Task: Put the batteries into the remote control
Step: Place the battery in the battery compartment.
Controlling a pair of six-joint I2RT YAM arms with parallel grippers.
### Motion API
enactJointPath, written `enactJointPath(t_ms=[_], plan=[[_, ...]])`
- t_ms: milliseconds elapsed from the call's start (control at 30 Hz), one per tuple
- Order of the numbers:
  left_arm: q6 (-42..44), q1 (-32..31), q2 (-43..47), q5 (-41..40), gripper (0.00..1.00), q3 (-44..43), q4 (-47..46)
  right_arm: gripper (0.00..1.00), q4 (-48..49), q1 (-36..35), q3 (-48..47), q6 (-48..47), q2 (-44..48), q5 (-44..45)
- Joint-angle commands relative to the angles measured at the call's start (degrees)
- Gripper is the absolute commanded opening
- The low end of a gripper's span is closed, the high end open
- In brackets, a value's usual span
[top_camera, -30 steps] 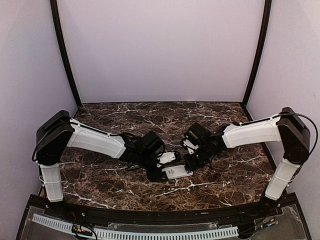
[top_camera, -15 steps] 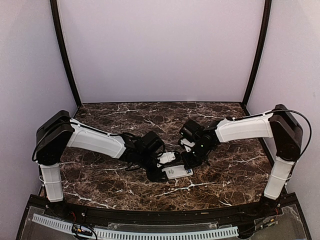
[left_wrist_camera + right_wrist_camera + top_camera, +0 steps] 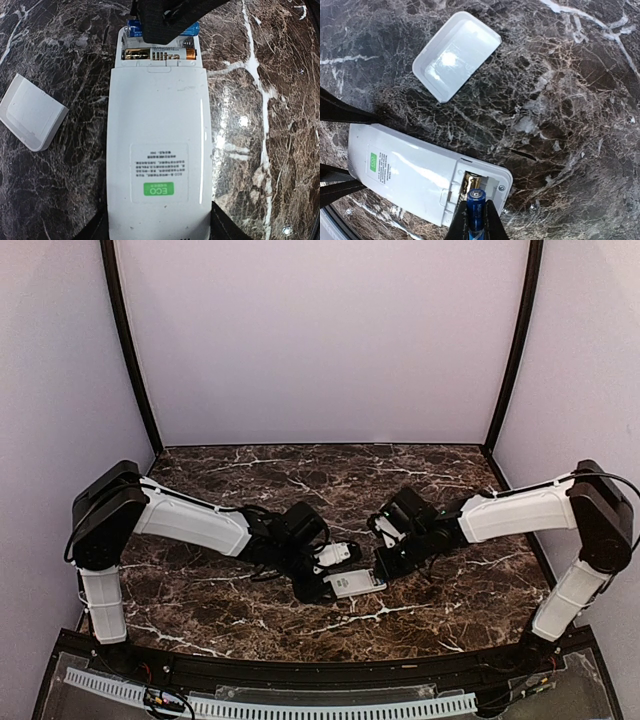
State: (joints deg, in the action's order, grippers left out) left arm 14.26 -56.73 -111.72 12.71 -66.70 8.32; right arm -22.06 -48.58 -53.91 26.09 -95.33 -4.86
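The white remote control (image 3: pixel 157 145) lies back-up on the marble, its battery bay open at the far end. My left gripper (image 3: pixel 157 227) is shut on its near end, a finger on each side. One gold battery (image 3: pixel 159 54) lies in the bay. My right gripper (image 3: pixel 475 216) is shut on a blue battery (image 3: pixel 475 202), held right at the bay's open end beside the gold battery (image 3: pixel 471 181). From above, the remote control (image 3: pixel 355 584) sits between the left gripper (image 3: pixel 325 586) and the right gripper (image 3: pixel 385 565).
The loose white battery cover (image 3: pixel 456 54) lies inside-up on the marble just beyond the remote, also seen as the cover (image 3: pixel 31 119) and the cover (image 3: pixel 335 553). Dark marble table (image 3: pixel 250 480) stretches behind, with walls at the back and both sides.
The right arm swung slightly left over the remote, then back right and lower, with its jaws tightening on the blue battery. The left arm and the remote have stayed still.
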Motion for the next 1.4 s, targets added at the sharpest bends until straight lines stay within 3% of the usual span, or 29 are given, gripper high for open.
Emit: enactJointPath(t_ms=[0, 400, 733, 867, 1000, 1100, 1367], plan=[[-1.5, 0.6, -2.3, -0.4, 0.54, 2.5, 4.9, 0.0, 17.4, 0.2, 7.3, 2.8, 4.3, 1.6], [-2.8, 0.7, -2.7, -1.0, 0.55, 2.3, 5.0, 0.0, 36.9, 0.3, 17.5, 2.8, 5.6, 1.4], [-2.9, -0.2, -3.6, -4.1, 0.71, 0.6, 5.3, 0.0, 42.7, 0.2, 23.3, 0.1, 4.9, 2.6], [-2.4, -0.8, -3.7, -5.3, 0.88, 0.2, 4.5, 0.0, 44.5, 0.2, 24.4, -1.4, 5.6, 2.8], [-1.3, -1.3, -5.0, -6.2, 0.92, -1.2, 3.5, 0.0, 44.6, 0.2, 24.7, -2.2, 5.8, 3.3], [-1.0, -1.4, -6.4, -6.3, 0.87, -2.6, 3.6, 0.0, 43.9, 0.2, 25.3, -1.7, 6.2, 3.5], [-1.9, -1.6, -6.8, -5.4, 0.63, -2.2, 2.9, 0.0, 43.2, -1.5, 27.9, -1.1, 7.4, 4.6]])
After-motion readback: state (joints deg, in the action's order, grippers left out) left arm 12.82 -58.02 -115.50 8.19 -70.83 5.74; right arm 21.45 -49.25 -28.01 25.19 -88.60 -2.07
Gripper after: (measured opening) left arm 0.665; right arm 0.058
